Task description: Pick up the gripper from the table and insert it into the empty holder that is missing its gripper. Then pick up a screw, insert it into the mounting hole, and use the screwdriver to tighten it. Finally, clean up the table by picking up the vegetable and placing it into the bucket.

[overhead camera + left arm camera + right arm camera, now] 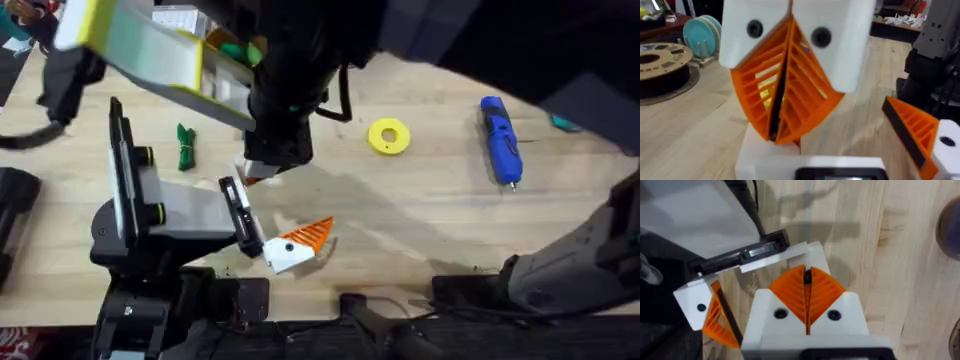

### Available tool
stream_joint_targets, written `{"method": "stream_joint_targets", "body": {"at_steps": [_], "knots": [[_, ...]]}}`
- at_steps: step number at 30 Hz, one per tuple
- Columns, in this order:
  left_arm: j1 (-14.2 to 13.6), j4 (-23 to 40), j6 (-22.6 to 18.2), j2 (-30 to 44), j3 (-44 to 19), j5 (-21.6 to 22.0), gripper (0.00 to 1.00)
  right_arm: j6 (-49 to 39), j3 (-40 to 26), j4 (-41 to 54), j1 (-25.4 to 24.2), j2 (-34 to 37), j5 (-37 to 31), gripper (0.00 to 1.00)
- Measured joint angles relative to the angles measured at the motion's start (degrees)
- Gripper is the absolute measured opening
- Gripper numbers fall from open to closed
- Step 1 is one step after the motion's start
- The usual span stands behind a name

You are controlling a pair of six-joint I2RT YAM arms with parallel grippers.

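My right gripper (262, 168) (806, 277) (777, 135) reaches across from the upper right, shut on a small black screw. Its tips rest against the white holder (805, 255) (770, 155) at the far end of a third gripper's black rail. My left gripper (280, 205) is shut, and the third gripper's other finger (305, 240) (912, 132) has an orange wedge. The blue screwdriver (500, 140) lies at the far right. The dark-green vegetable (185, 147) lies at the left. The screw and the bucket are partly hidden.
A yellow ring (389, 136) lies between the arms and the screwdriver. A blurred yellow-and-white part (140, 45) hangs close under the camera at the top left. A brown filament spool (660, 65) and a rack of teal plates (702, 35) stand beyond the left gripper.
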State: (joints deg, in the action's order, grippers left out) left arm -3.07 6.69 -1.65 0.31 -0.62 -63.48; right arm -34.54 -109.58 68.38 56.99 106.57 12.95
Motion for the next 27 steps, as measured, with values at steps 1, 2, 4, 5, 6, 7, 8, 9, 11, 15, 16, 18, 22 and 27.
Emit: {"method": "stream_joint_targets", "body": {"at_steps": [1, 2, 4, 5, 6, 7, 8, 9, 11, 15, 16, 18, 22, 27], "knots": [[0.0, 0.06, 0.4, 0.05, 0.0, 0.02, 0.986, 0.0, 0.0, -0.17, 0.0, 0.31, 0.0, 0.006], [0.02, 0.04, 0.61, 0.12, 0.0, 0.02, 0.986, 0.0, 0.0, -0.26, -0.02, 0.38, 0.0, 0.006], [0.0, 0.04, 0.65, 0.12, 0.0, 0.0, 0.986, 0.02, 0.0, -0.22, 0.0, 0.38, 0.0, 0.006], [0.0, 0.04, 0.68, 0.12, 0.0, 0.02, 0.986, 0.02, 0.0, -0.24, 0.0, 0.38, 0.0, 0.006], [0.0, 0.04, 0.7, 0.12, 0.0, 0.0, 0.985, 0.02, 0.0, -0.22, -0.02, 0.41, 0.0, 0.006], [0.0, 0.04, 0.76, 0.12, 0.0, 0.0, 0.986, 0.02, 0.0, -0.24, 0.0, 0.41, 0.0, 0.006], [0.0, 0.04, 0.81, 0.12, 0.0, -0.02, 0.986, 0.02, 0.0, -0.24, 0.0, 0.41, 0.0, 0.006], [0.0, 0.04, 0.82, 0.12, 0.02, 0.0, 0.986, 0.02, 0.0, -0.24, 0.0, 0.41, 0.0, 0.006], [0.0, 0.04, 0.84, 0.12, 0.01, 0.0, 0.986, 0.02, 0.0, -0.24, 0.0, 0.42, 0.0, 0.006], [0.0, 0.04, 0.84, 0.12, 0.0, 0.0, 0.986, 0.02, 0.0, -0.24, 0.0, 0.42, 0.0, 0.006], [0.0, 0.04, 0.84, 0.12, 0.0, 0.0, 0.986, 0.02, 0.0, -0.24, 0.0, 0.41, -0.02, 0.006], [0.0, 0.04, 0.84, 0.12, 0.01, 0.0, 0.986, 0.02, 0.0, -0.24, 0.0, 0.41, 0.0, 0.006], [0.0, 0.04, 0.84, 0.12, 0.0, 0.0, 0.986, 0.02, 0.0, -0.24, 0.0, 0.42, 0.0, 0.006], [0.0, 0.04, 0.84, 0.12, 0.02, 0.0, 0.986, 0.02, 0.0, -0.24, 0.0, 0.41, 0.0, 0.006]]}}
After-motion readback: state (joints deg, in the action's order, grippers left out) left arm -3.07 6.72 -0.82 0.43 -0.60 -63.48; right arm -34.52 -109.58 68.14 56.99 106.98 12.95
